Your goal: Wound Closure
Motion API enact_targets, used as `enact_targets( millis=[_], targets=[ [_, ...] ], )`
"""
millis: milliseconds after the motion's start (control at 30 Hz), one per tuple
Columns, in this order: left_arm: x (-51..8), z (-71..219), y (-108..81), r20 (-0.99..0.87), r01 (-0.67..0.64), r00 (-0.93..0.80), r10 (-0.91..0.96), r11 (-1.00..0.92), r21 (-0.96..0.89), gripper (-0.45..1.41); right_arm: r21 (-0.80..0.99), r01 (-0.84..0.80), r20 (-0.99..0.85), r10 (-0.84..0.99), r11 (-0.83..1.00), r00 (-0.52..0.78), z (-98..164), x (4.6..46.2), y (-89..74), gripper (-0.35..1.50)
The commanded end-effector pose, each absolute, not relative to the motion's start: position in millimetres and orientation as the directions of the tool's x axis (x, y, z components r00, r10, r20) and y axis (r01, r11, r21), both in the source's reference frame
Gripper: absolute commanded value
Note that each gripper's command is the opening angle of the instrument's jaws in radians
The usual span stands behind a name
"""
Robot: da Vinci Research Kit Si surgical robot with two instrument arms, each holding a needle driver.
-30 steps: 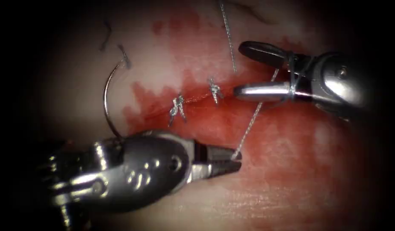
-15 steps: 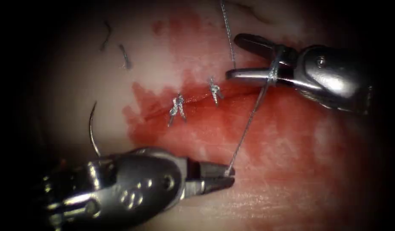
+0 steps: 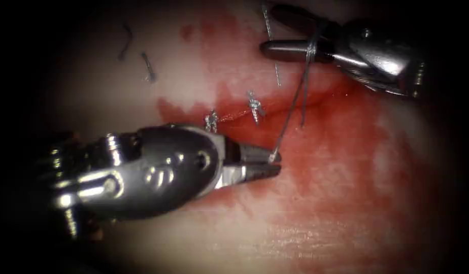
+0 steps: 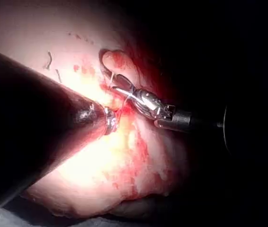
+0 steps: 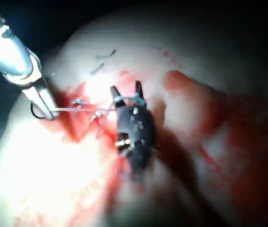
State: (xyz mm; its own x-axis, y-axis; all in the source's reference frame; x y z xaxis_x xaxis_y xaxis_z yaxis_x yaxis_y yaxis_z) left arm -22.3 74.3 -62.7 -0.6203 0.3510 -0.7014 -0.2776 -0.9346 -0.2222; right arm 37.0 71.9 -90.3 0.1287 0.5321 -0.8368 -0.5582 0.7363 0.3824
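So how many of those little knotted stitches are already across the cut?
2. One knotted stitch sits near the middle of the cut; the other lies left of it, beside the left claw. No more are hidden under that tool.

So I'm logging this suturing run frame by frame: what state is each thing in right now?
left tool: jaws shut on the thread, needle not in them
right tool: jaws open, thread looped around them
thread: stretched between the two tools
knots: two tied across the cut
cut: open right of the knots
cut ends of thread: loose on tissue, left of the cut
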Motion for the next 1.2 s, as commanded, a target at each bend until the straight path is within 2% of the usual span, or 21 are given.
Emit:
enact_targets(
  millis=[33,333,467,900,967,1000,1033,1067,1200],
  targets=[
    [-22.8,-62.2,75.1,-0.703,-0.280,-0.618,0.351,-0.934,-0.220,-0.35,0.384,-0.559,-0.838,0.532,0.735,0.124,-89.7,37.9,72.4,0.59],
    [-22.2,-62.2,75.7,-0.703,-0.292,-0.614,0.359,-0.931,-0.220,-0.35,0.394,-0.574,-0.818,0.559,0.717,0.136,-89.1,38.9,72.8,0.62],
    [-22.2,-62.2,75.7,-0.703,-0.292,-0.614,0.359,-0.931,-0.220,-0.35,0.401,-0.582,-0.803,0.577,0.707,0.147,-88.7,39.4,73.5,0.71],
    [-22.1,-62.1,75.5,-0.702,-0.296,-0.612,0.363,-0.929,-0.223,-0.35,0.444,-0.592,-0.735,0.651,0.673,0.189,-86.5,40.2,72.8,0.71],
    [-22.2,-62.1,75.5,-0.702,-0.296,-0.613,0.363,-0.929,-0.222,-0.35,0.445,-0.591,-0.736,0.650,0.673,0.186,-86.6,40.1,72.8,0.59],
    [-22.2,-62.0,75.4,-0.702,-0.296,-0.613,0.362,-0.929,-0.221,-0.35,0.448,-0.589,-0.740,0.649,0.673,0.178,-86.8,40.0,72.8,0.12],
    [-22.2,-62.0,75.4,-0.702,-0.296,-0.613,0.362,-0.929,-0.221,-0.35,0.452,-0.585,-0.745,0.646,0.674,0.168,-86.9,39.9,72.8,-0.23],
    [-22.2,-62.0,75.3,-0.701,-0.300,-0.611,0.367,-0.927,-0.225,-0.35,0.456,-0.581,-0.747,0.645,0.674,0.162,-87.2,39.7,72.7,-0.35],
    [-22.0,-62.1,75.2,-0.702,-0.298,-0.611,0.366,-0.928,-0.225,-0.35,0.436,-0.579,-0.775,0.615,0.689,0.148,-87.8,38.9,72.7,-0.35]
  ],
)
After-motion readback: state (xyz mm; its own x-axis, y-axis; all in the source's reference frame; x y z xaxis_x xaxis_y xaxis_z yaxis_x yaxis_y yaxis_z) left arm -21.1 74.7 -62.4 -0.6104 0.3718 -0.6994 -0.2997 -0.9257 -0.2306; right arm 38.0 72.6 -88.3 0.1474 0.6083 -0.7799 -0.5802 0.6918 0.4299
